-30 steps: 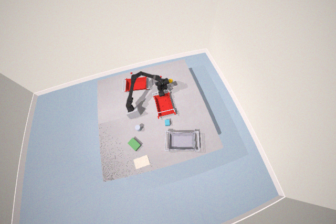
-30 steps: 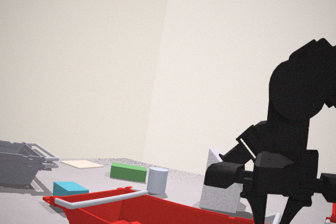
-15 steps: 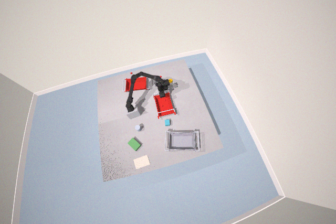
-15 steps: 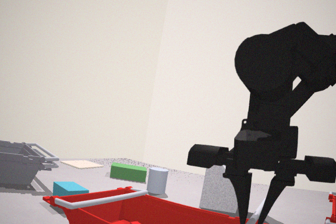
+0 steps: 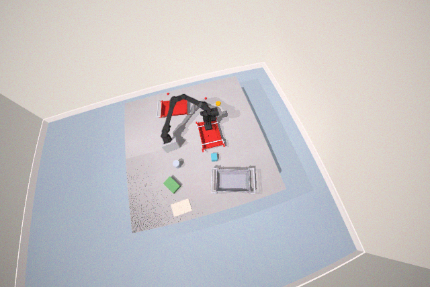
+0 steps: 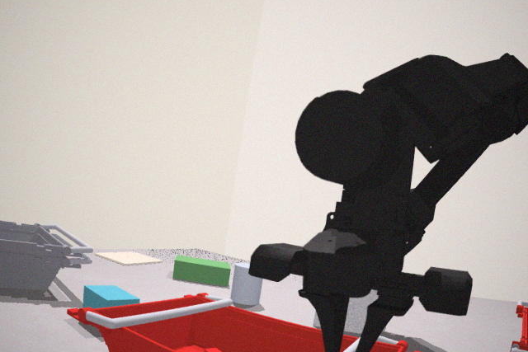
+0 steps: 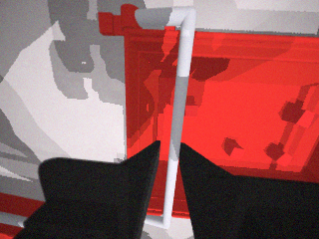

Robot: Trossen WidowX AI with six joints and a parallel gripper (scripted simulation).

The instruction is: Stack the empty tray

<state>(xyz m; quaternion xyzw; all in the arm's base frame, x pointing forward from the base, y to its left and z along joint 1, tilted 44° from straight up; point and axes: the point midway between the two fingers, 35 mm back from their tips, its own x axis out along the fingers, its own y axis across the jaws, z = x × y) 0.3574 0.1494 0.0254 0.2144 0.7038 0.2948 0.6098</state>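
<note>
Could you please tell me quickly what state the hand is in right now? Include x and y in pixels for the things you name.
Hand (image 5: pixel 208 128) (image 6: pixel 347 348) (image 7: pixel 169 145): slightly open, fingers on either side of the red tray's bar (image 5: pixel 201 126) (image 6: pixel 390 341) (image 7: pixel 183 65), not clamped.

The grey table (image 5: pixel 242 131) (image 6: pixel 294 322) carries red and grey trays, coloured blocks and a pale cylinder (image 5: pixel 176 163) (image 6: pixel 247 283).
</note>
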